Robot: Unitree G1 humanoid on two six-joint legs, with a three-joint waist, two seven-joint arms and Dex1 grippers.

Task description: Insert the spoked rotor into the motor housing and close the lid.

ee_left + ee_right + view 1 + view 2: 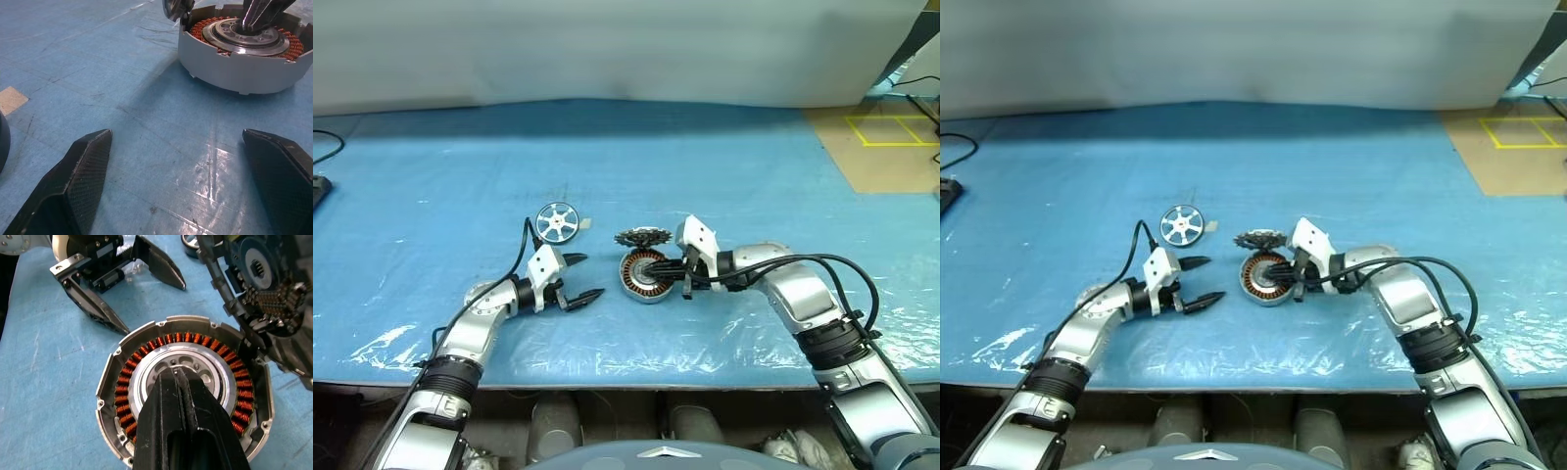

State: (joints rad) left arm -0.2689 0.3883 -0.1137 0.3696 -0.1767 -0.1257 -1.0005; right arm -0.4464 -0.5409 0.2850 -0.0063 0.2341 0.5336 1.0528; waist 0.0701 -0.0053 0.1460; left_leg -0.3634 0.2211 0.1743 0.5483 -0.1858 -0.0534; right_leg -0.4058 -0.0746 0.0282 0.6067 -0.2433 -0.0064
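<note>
My right fingers (pixel 182 382) are pinched together, tips over the motor housing (pixel 644 275) centre. Left fingers (pixel 579 279) spread wide nearby on the tabletop (pixel 724 166) (spoked rotor (pixel 557 222) just beyond).

Both arms (pixel 470 328) silver-grey metal shells with black ribbed collars at the forearm joints. Black cables loop outside each arm to the wrist; the right arm (pixel 803 294) carries a thicker bundle. White angular bracket on each wrist, probably the camera mount. Left gripper (pixel 579 279): black tapered fingers (pixel 78 181), finely textured faces. Right gripper (pixel 183 396): glossy black; small screws on the left's silver bracket.
</note>
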